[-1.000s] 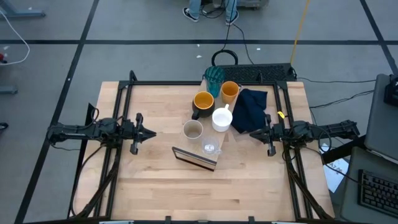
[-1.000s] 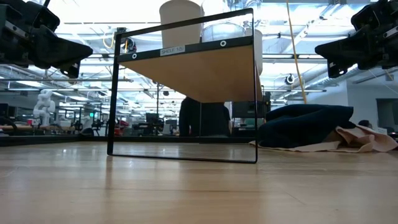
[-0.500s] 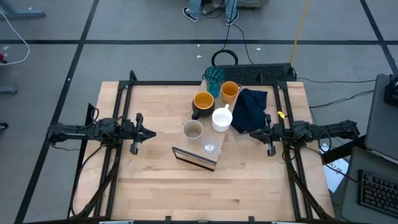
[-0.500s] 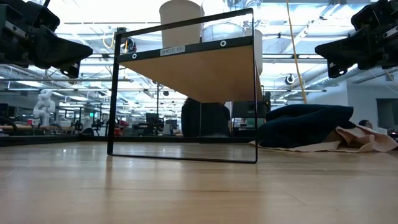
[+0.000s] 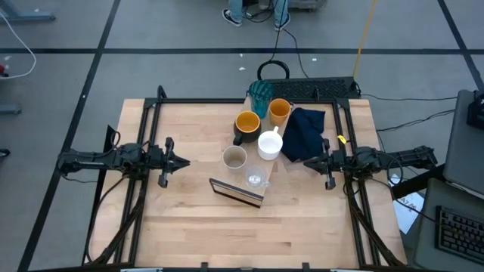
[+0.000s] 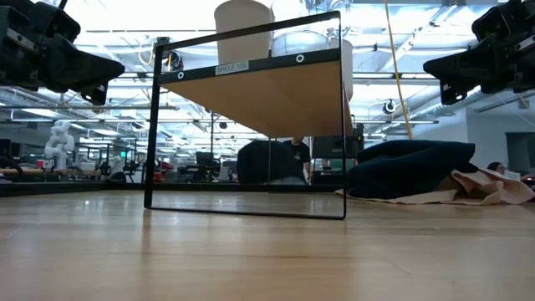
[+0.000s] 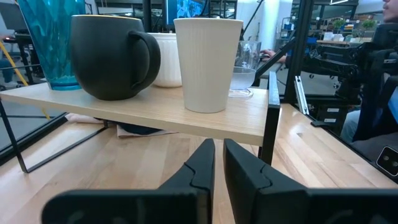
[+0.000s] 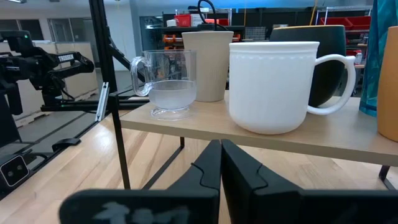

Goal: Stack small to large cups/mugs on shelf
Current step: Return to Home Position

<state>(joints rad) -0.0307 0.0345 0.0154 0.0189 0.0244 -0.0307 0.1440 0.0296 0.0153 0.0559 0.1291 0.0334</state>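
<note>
The shelf (image 5: 236, 193) is a light-wood board on a black wire frame, standing mid-table. Six cups stand on it by their bases, from far to near: teal tumbler (image 5: 261, 94), orange cup (image 5: 279, 111), dark mug with yellow inside (image 5: 246, 125), white mug (image 5: 270, 143), beige cup (image 5: 234, 157), clear glass (image 5: 255, 180). My left gripper (image 5: 184, 161) hovers level at the shelf's left, fingers (image 7: 205, 158) nearly together with nothing between. My right gripper (image 5: 306, 161) hovers level at the shelf's right, shut and empty (image 8: 221, 152).
A navy cloth (image 5: 304, 134) lies on a pale cloth (image 6: 485, 188) at the shelf's right, close under my right gripper. Black rails (image 5: 144, 143) frame the table's left and right sides. Bare tabletop (image 5: 227, 234) stretches along the near edge.
Both arms and all the cups have kept still. A dark-clad person in the room behind the shelf has bent lower.
</note>
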